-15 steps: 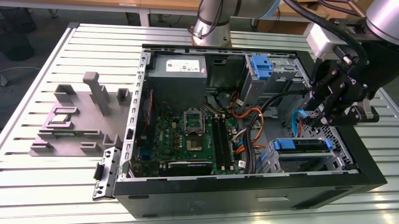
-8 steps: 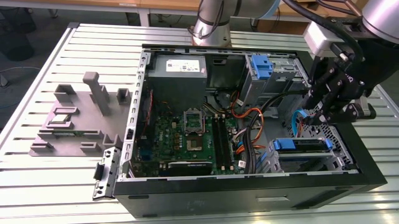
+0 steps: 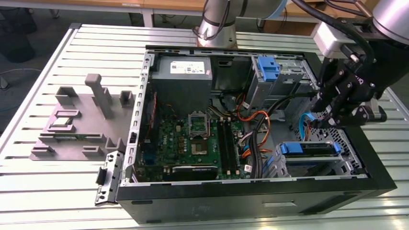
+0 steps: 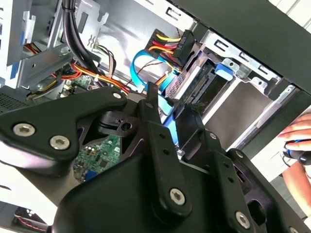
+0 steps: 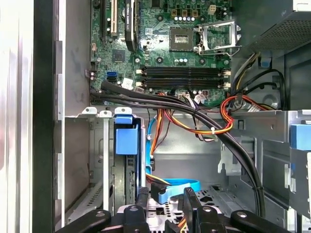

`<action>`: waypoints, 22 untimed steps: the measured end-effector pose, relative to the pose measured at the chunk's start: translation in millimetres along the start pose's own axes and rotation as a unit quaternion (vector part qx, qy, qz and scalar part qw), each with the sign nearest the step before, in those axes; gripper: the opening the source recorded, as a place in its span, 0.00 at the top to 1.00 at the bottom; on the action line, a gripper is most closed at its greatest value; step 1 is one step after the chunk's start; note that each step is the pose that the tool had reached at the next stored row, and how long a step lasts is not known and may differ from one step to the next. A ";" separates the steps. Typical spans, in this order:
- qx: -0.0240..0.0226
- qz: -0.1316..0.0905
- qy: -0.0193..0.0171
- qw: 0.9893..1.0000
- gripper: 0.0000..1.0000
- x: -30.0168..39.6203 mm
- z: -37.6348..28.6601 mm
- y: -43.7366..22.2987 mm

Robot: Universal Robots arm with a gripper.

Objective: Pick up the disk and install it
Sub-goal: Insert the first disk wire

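Observation:
The disk (image 3: 308, 149), framed by its blue carrier bracket, sits in the drive cage at the front corner of the open computer case, on the exterior view's right. In the first wrist view its blue bracket (image 5: 126, 136) stands upright in the cage slot; the second wrist view shows the disk (image 4: 197, 85) with cable plugs at its end. My gripper (image 3: 324, 122) hangs inside the case just beyond the cage, above the blue data cable (image 5: 181, 186). Both wrist views show its black fingers (image 4: 153, 108) spread apart with nothing between them, so the gripper (image 5: 166, 201) is open.
A blue caddy (image 3: 268, 68) stands in the upper bay beside the grey power supply (image 3: 182, 72). Orange and black cables (image 5: 204, 121) cross the middle of the case above the motherboard (image 3: 191, 139). A grey fixture (image 3: 83, 120) lies on the slatted table. A person's hand (image 4: 296, 141) rests outside the case.

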State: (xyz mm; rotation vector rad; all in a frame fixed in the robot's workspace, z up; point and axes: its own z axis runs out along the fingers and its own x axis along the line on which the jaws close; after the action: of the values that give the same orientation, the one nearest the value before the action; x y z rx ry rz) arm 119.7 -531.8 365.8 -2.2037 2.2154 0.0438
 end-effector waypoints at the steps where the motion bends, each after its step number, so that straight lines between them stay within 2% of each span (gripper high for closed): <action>1: 0.000 0.000 0.000 1.000 0.58 0.6 0.1 0.0; 8: 0.000 0.000 0.000 1.000 0.58 3.0 1.1 -0.1; 12: 0.000 0.000 0.000 1.000 0.58 0.9 1.7 -0.1; 22: 0.000 0.000 0.000 1.000 0.58 0.8 4.0 -0.1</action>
State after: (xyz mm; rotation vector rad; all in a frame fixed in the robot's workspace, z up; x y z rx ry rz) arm 119.8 -532.5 361.8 -2.2039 2.2152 0.0437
